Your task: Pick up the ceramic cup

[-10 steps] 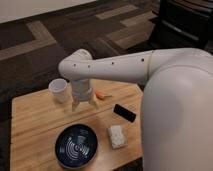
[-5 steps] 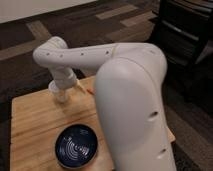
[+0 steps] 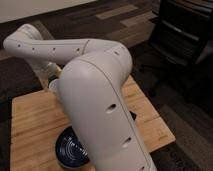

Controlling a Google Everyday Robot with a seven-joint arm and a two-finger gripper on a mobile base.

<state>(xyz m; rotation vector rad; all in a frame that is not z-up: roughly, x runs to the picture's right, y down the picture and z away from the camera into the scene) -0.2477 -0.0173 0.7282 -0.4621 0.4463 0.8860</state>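
Note:
The ceramic cup is a small white cup at the far left of the wooden table. Only a sliver of it shows beside my arm. My gripper hangs from the wrist at the far left end of the arm, right over the cup and well above it. The big white arm fills the middle of the view and hides most of the cup and the gripper's lower end.
A wide dark blue bowl with white lines sits at the table's front, partly behind the arm. A black object's edge peeks out on the right. A dark chair stands at the back right on the carpet.
The arm has swung further left and closer to the camera, now covering most of the table. The gripper has come up a little, and the white packet is now hidden.

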